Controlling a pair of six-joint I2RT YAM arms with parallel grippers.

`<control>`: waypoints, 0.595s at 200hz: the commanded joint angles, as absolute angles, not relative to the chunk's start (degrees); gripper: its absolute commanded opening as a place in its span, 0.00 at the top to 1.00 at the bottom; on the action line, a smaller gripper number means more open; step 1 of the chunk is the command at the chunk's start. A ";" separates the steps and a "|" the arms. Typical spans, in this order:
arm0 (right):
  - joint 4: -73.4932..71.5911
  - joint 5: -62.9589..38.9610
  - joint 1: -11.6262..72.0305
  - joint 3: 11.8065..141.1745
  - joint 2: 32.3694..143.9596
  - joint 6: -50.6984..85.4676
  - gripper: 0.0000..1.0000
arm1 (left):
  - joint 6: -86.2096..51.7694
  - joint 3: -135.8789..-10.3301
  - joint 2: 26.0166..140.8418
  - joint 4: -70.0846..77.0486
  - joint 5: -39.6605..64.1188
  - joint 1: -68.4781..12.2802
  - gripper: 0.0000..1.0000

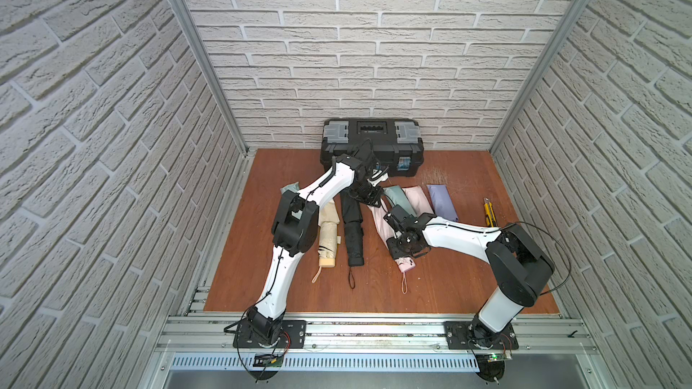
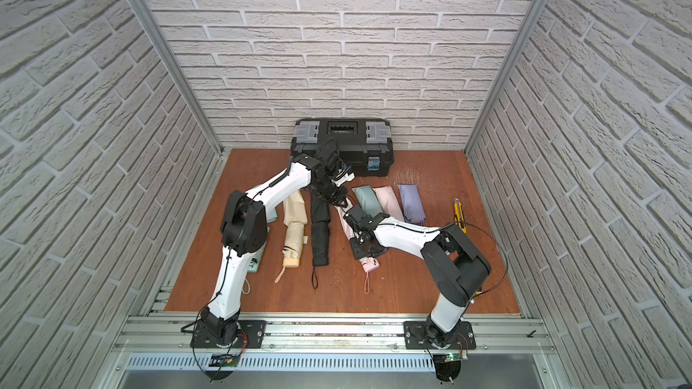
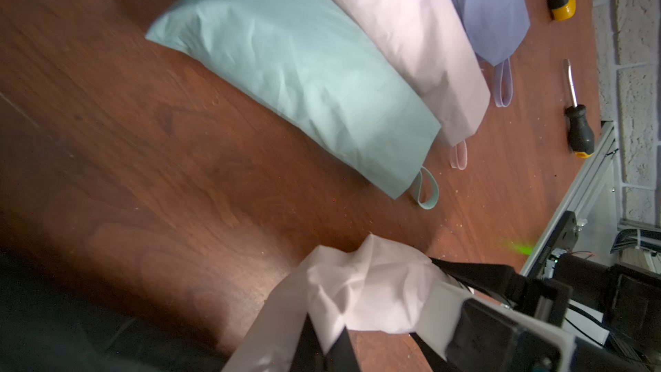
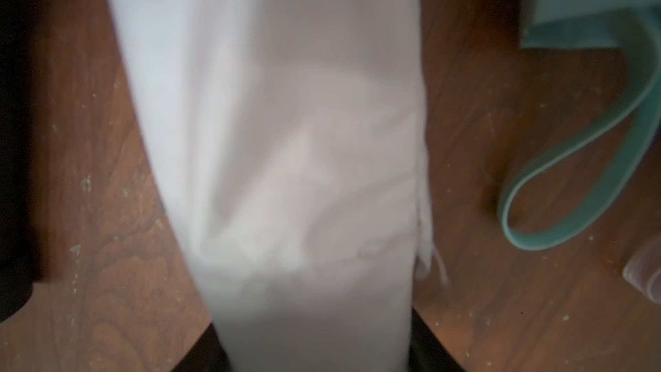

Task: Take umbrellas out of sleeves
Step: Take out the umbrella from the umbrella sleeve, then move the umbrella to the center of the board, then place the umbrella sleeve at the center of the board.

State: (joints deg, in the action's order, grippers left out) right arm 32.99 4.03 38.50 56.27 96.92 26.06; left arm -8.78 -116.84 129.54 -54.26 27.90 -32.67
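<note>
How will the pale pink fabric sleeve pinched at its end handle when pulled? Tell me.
Likely floppy: the pale pink fabric sleeve crumples into folds where the left pincer is shut on it. Probably light: its thin bunched end stands clear of the brown wooden tabletop. It may drag, not slip free, since something bulkier seems to fill it.
</note>
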 commanded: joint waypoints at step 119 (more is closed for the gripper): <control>33.49 4.21 41.30 51.60 92.61 30.04 0.45 | -7.01 -123.50 132.62 -58.14 26.55 -31.80 1.00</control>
